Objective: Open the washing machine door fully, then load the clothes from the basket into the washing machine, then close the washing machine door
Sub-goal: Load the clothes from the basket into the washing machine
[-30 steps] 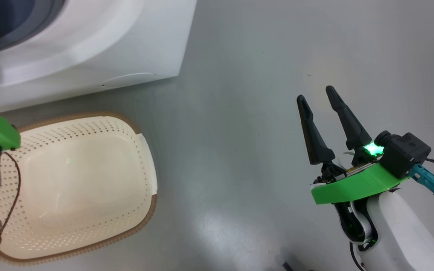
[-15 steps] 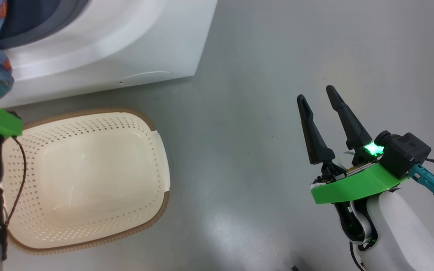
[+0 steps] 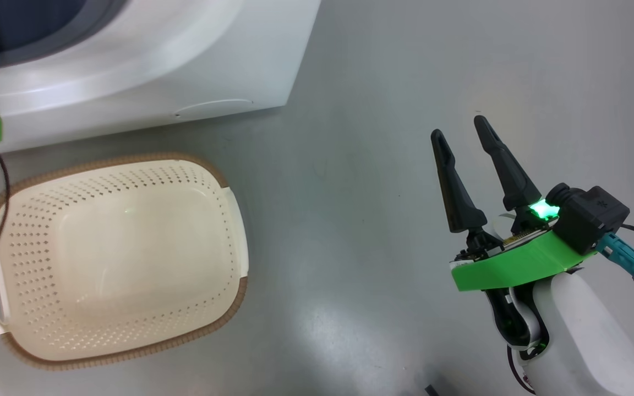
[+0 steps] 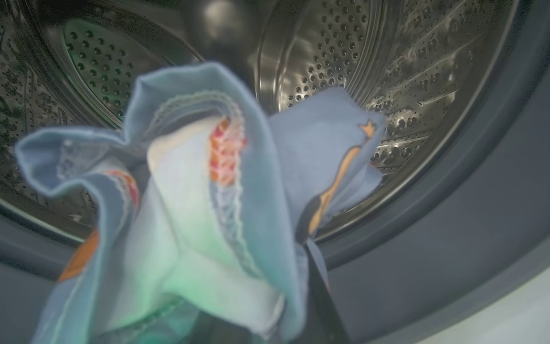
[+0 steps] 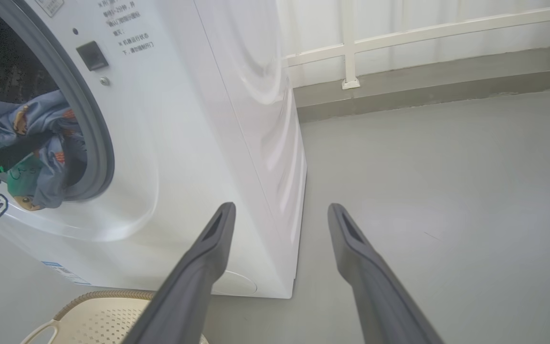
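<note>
Entry: my left gripper (image 5: 31, 145), clenched on the bear-print clothes (image 4: 198, 200) at the washing machine drum (image 4: 399, 71) mouth, far left edge of the frame; my right gripper (image 3: 460, 127), fingers spread and holding nothing, lower right above the grey floor (image 3: 350, 192).

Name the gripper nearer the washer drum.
Left. The left gripper holds the clothes at the mouth of the drum; the right gripper hangs open above the floor, beside the washing machine.
</note>
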Controlling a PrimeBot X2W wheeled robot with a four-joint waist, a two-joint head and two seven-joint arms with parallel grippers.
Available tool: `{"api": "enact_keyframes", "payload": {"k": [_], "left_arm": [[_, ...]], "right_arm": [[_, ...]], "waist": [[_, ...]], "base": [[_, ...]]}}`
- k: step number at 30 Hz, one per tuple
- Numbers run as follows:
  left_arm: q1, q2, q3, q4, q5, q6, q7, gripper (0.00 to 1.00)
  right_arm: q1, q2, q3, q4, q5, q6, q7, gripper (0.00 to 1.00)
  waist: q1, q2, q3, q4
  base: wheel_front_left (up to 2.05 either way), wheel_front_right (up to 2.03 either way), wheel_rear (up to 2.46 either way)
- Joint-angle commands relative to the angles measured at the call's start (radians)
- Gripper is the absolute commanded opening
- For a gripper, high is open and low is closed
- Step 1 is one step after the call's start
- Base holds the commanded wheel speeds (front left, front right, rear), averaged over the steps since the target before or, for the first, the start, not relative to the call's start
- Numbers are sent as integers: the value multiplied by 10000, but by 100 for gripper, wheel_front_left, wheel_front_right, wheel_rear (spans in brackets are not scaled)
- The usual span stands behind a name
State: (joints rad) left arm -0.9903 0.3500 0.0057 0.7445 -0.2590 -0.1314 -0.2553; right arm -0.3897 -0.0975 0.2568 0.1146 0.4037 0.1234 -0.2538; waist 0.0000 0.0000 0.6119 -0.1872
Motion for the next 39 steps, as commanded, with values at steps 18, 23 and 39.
{"api": "enact_keyframes", "payload": {"k": [18, 23, 39], "left_arm": [[-3514, 1327, -644, 3496, -171, 8, -41, 0], [-4127, 1738, -793, 3433, 116, 63, -59, 0], [-3233, 2089, -162, 2021, 608, 238, -63, 0]], "right_arm": [[-65, 272, 490, -222, 61, 73, -80, 100], [-107, 335, 589, -231, 104, 73, -80, 100], [-211, 457, 816, -275, 123, 73, -80, 100]], "waist": [[0, 0, 443, -822], [0, 0, 649, -1138], [0, 0, 1025, -1516]], "base": [[0, 0, 0], [0, 0, 0], [0, 0, 0]]}}
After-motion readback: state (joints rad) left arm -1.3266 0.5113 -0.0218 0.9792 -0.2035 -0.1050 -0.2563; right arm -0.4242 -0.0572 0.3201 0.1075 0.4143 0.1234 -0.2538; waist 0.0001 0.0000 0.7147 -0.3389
